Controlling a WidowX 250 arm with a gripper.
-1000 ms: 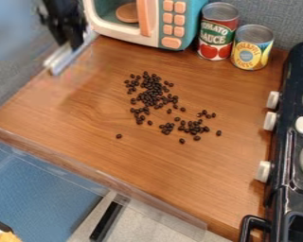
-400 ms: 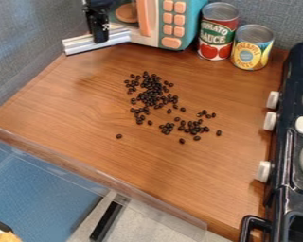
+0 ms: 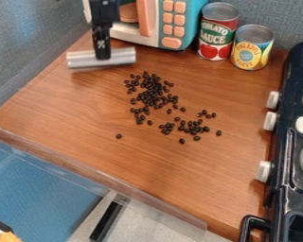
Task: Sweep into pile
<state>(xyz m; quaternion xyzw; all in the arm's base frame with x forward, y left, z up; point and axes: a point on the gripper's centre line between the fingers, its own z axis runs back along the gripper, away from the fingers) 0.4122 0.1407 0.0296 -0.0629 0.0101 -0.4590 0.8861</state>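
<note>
Here, scattered beans (image 3: pixel 154 92), seemingly coffee, camera-side of the claw (image 3: pixel 102 53)

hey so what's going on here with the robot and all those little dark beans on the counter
A black robot arm has its gripper at a silvery bar, which it seems to be using as a sweeper. The bar is at the upper left of the wooden counter, just short of the beans. Those lie in a loose cluster, a smaller patch and a few strays, so they aren't in one pile yet.
</note>
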